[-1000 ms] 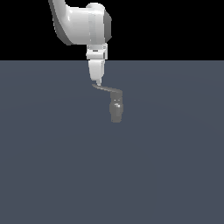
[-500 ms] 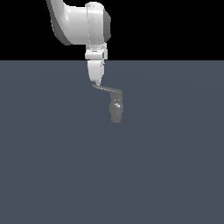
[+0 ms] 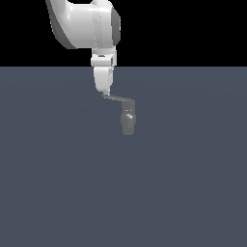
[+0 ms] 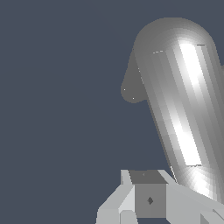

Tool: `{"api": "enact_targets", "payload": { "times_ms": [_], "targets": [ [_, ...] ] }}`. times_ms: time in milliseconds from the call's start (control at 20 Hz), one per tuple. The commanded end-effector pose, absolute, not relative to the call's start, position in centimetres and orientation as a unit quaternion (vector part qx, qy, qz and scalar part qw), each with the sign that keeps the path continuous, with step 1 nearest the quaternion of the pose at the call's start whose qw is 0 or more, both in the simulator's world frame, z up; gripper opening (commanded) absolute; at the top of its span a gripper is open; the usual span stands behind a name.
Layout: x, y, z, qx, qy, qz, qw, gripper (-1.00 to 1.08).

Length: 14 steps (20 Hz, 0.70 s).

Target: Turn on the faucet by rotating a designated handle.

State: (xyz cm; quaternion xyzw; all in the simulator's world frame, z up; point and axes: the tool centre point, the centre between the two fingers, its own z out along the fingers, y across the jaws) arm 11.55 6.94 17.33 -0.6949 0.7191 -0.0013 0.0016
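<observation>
The faucet (image 3: 128, 123) is a small dull-grey upright cylinder on the dark floor in the middle of the exterior view. Its handle (image 3: 117, 99) is a thin grey lever running from the faucet's top toward the exterior view's left. My gripper (image 3: 104, 91) points down from the white arm, its tips touching the handle's free end. In the wrist view the handle (image 4: 179, 109) fills the frame as a big shiny grey bar, right against my fingers (image 4: 148, 199). The fingers lie together with no gap showing and hold nothing.
A flat dark blue-grey floor (image 3: 58, 183) lies all around the faucet. The white arm (image 3: 89, 24) hangs above the handle's end. Nothing else shows.
The gripper has edged slightly toward the exterior view's left, staying at the handle's free end. The handle's end has shifted a little with it. The faucet body has not moved.
</observation>
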Motion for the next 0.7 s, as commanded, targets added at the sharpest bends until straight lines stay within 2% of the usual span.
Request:
{"api": "enact_targets", "payload": {
  "times_ms": [0,650],
  "targets": [
    [10.8,7.1,17.3,-0.695,0.719,0.0,0.0,-1.0],
    [7.5,7.8,17.3,-0.695,0.719,0.0,0.0,-1.0]
  ]
}}
